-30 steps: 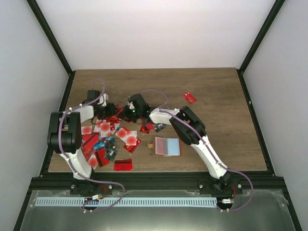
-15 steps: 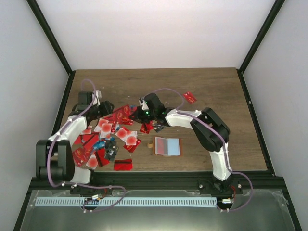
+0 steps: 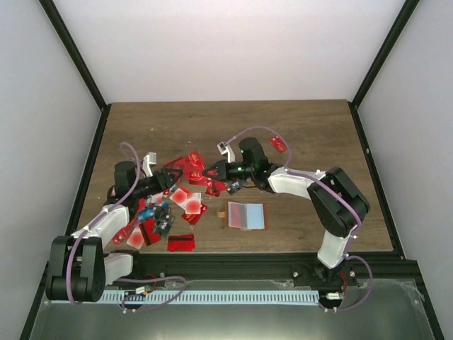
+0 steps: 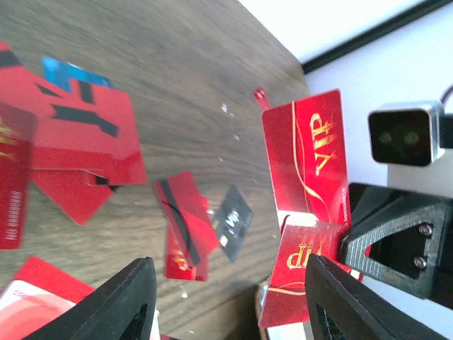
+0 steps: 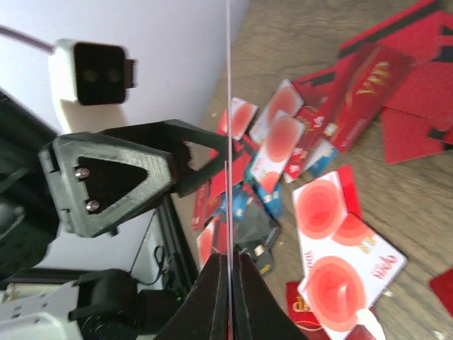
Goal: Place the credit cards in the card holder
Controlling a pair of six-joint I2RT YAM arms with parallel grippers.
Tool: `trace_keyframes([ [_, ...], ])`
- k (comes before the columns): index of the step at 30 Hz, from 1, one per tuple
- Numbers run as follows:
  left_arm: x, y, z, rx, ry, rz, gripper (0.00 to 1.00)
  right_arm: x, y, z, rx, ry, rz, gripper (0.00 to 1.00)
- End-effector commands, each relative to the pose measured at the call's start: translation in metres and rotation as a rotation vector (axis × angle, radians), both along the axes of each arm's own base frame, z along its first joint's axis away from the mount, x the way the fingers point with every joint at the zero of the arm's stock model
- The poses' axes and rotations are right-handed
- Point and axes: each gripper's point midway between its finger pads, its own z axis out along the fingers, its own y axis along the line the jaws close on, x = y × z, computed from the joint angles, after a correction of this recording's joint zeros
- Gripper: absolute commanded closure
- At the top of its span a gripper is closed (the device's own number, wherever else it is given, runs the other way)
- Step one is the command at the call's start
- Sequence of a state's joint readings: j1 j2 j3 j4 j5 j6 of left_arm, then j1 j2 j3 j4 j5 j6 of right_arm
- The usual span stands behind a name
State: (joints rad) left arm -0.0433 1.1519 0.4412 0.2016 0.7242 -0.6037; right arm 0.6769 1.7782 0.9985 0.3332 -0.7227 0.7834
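The right pincer (image 5: 228, 263) is pressed together on two overlapping thin red plastic VIP cards (image 4: 308, 152), holding them on edge above the wooden table (image 3: 318, 134). The left pincer (image 4: 230, 297) stands spread and empty nearby. The other red, white and blue cards (image 3: 180, 200) lie scattered left of the open orange-brown leather-like card holder (image 3: 245, 214). Such a card looks light, stiff and slippery, so it is best pinched at one short edge, leaving the far end free.

A robot test cell in a lab; a wood-grain table (image 3: 318, 134) boxed in by plain white walls (image 3: 226, 49) behind and beside it; black frame posts (image 3: 74, 58) at its far corners; a cabled left arm (image 3: 106, 223) and right arm (image 3: 303, 183) bolted at its near edge.
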Motion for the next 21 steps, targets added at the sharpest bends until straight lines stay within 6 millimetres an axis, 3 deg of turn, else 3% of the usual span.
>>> trace_keyframes([
  [1, -0.007, -0.025, 0.046, -0.167, -0.152, -0.137, 0.41, -0.021, 0.006, 0.038, 0.120, -0.089, 0.143, 0.99],
  [5, -0.013, -0.030, 0.057, -0.197, -0.195, -0.177, 0.45, -0.028, 0.009, 0.049, 0.181, -0.085, 0.197, 0.99],
  [13, -0.013, -0.030, 0.066, -0.224, -0.230, -0.170, 0.64, -0.037, 0.010, 0.059, 0.228, -0.080, 0.255, 0.99],
  [21, -0.016, -0.034, 0.078, -0.272, -0.263, -0.198, 0.95, -0.043, 0.011, 0.062, 0.247, -0.077, 0.288, 0.99],
])
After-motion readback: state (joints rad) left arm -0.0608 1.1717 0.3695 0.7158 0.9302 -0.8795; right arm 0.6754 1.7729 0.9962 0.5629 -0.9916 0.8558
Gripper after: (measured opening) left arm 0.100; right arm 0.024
